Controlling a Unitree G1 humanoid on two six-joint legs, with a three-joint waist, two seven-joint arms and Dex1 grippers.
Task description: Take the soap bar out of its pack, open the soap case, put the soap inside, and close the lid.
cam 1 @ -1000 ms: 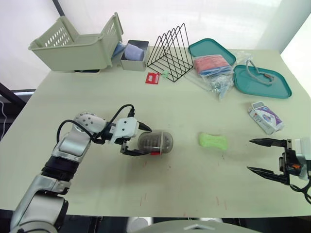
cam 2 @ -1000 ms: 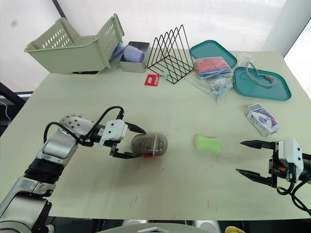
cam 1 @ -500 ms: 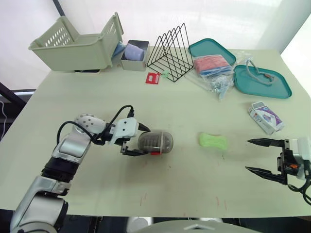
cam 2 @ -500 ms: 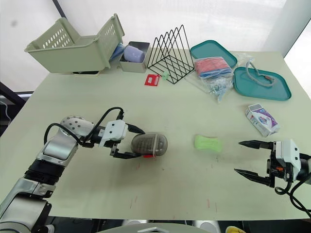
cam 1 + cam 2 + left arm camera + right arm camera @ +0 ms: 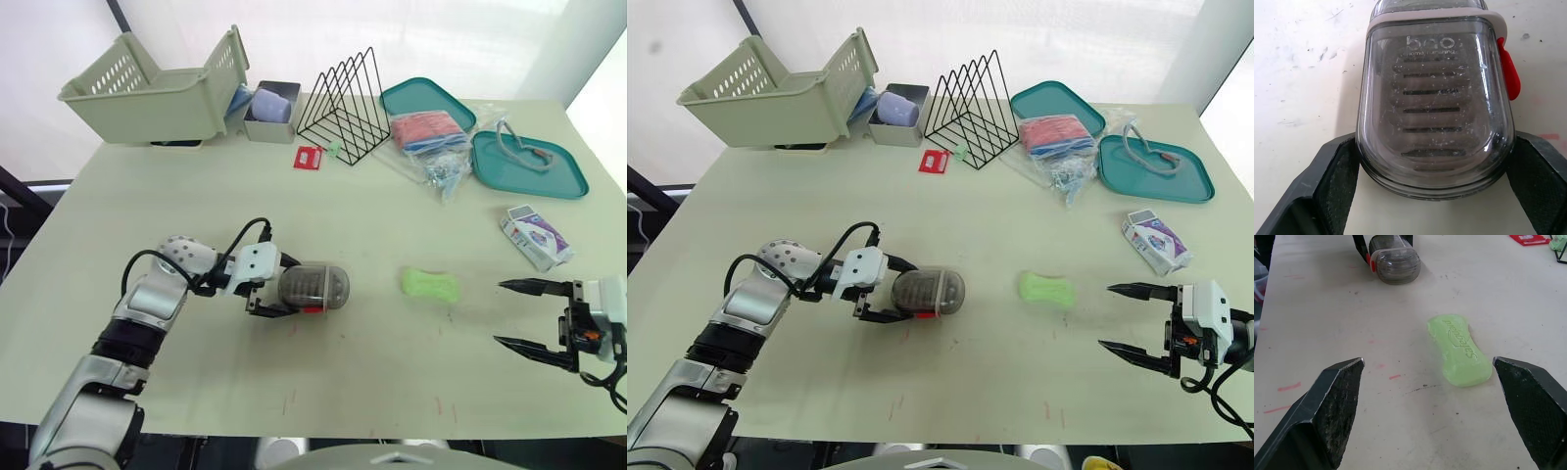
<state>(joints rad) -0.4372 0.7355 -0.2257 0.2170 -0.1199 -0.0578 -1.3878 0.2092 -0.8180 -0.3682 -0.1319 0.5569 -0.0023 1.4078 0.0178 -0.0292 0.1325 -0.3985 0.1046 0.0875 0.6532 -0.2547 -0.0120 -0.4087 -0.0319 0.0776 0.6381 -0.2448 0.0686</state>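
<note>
Smoky-grey case point(image 5: 313, 285) flat on table point(image 5: 392, 372), left of centre, lid shut, red latch point(image 5: 1509, 73) on near side. Left pincer point(image 5: 286, 287) clamped on left end of case, fingers point(image 5: 1342, 176) against both flanks as seen in the left wrist view. Green soap point(image 5: 430, 285) bare on table, right of case and apart from it. Pack point(image 5: 535, 236) further right, toward far side. Right pincer point(image 5: 500, 313) spread wide, holding nothing, at near right edge, well apart from soap.

Step in hand, as judged: opening the case.

1. Grip base only. Check that left fingers sit below the lid seam; a squeeze across the lid would likely pin it shut.
2. Apply moderate force. Rounded, smooth shell probably prone to slipping out of a hard pinch; press lightly down onto table for support.
3. Narrow right pincer before approach, then route along near side, clear of soap lying between.
4. Hook one fingertip under latch and lift away from case.
5. Hinge position not discernible; raise lid slowly and stop on resistance.
</note>
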